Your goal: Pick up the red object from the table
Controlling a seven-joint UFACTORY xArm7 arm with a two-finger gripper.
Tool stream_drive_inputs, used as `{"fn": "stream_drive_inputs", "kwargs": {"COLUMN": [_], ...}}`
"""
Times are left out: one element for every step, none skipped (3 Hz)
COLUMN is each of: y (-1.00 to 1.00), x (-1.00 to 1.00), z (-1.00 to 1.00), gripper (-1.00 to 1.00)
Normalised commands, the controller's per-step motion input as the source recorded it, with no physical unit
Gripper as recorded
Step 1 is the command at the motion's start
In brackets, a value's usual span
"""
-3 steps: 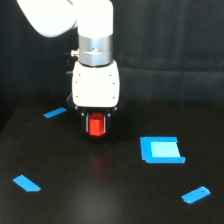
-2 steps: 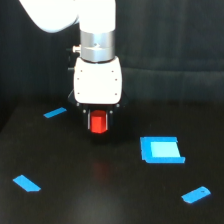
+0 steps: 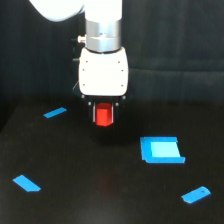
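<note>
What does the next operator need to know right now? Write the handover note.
Gripper: shut on the red object, which sits between its fingers.
Red object: lifted clear of the table, hanging under the white arm head.
Also on the table: four flat blue pieces, the largest at the exterior view's right.
Done: grasp and lift.
Left: probably just hold it steady; check the grip does not slip.

The wide, flat, matte black table (image 3: pixel 100 200) carries four flat blue pieces, all well apart. A thin blue strip (image 3: pixel 55 112) lies toward the exterior view's left rear and a blue slanted strip (image 3: pixel 26 183) at the near left. A larger blue square sheet (image 3: pixel 161 150) lies to the right, with a small blue rounded tab (image 3: pixel 196 194) nearer the front right.
</note>
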Motion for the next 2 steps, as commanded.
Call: {"fn": "stream_drive_inputs", "kwargs": {"y": [-0.19, 0.01], "x": [0.06, 0.17], "z": [1.0, 0.99], "gripper": [-0.87, -1.0]}}
